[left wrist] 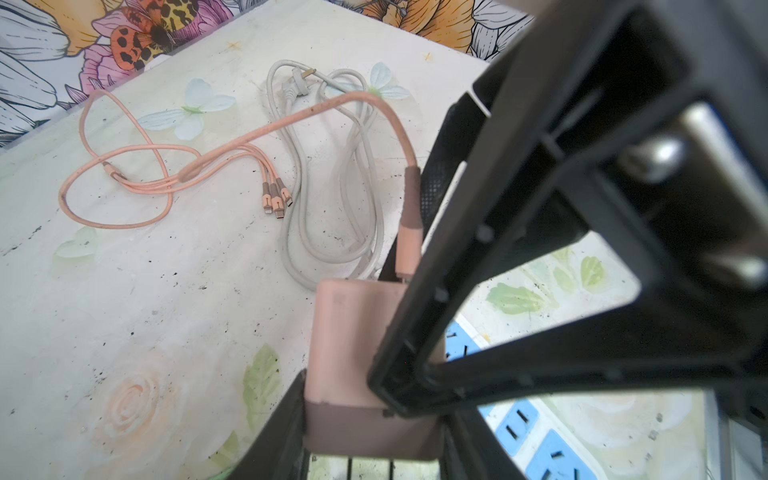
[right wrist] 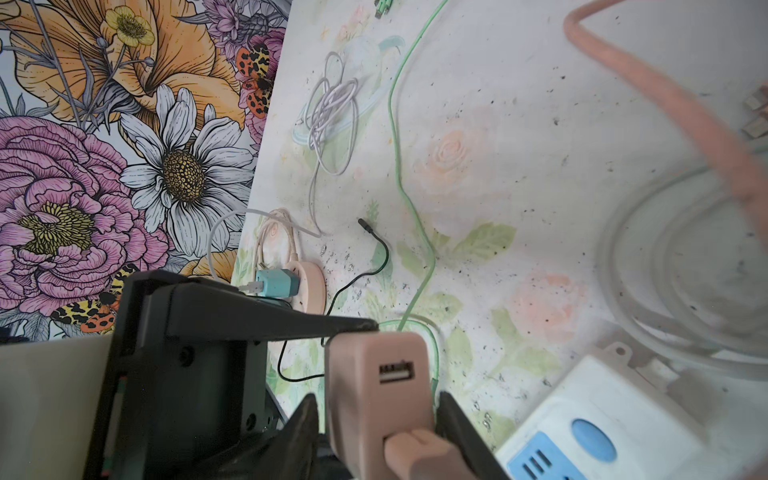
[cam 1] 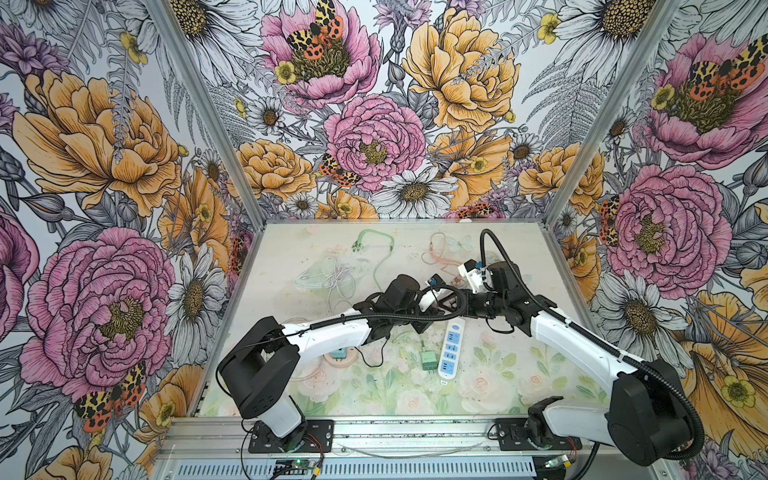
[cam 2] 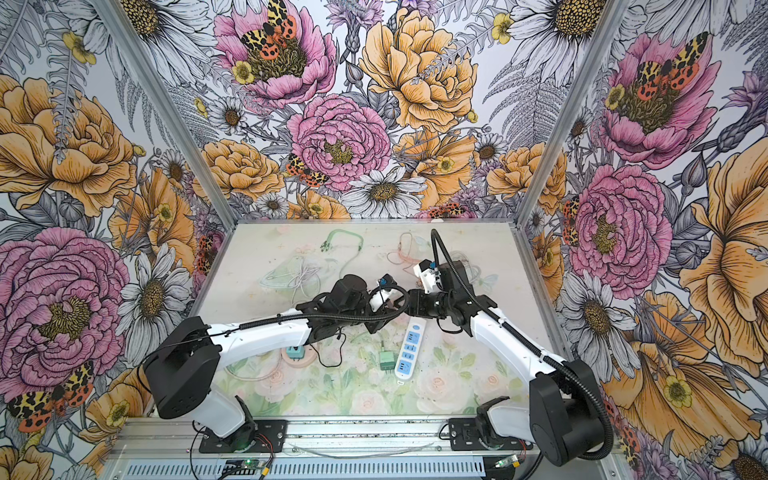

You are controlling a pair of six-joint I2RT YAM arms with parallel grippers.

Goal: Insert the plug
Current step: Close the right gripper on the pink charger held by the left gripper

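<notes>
- The plug [left wrist: 353,345], a pink charger block, hangs in the air above the far end of the strip [cam 1: 451,349], where both arms meet.
- Our left gripper [left wrist: 374,415] pinches the plug by its darker base, with a finger pressed on each of two sides.
- Our right gripper [right wrist: 378,399] has a finger on each side of the plug. We cannot tell whether it grips or only flanks it.
- We judge this to be a handover or regrip, so one gripper should hold firm before the other lets go.
- The prongs are hidden from us. We should turn them down toward the strip before lowering.
- The pink cable [left wrist: 249,141] trails from the plug to the table beyond the strip's far end. We should leave it slack so that it cannot tug the plug askew.
- We should pick a free blue socket [right wrist: 536,461], set the plug square over it and press straight down.
- The strip looks unfixed, so the free gripper could steady it.
</notes>
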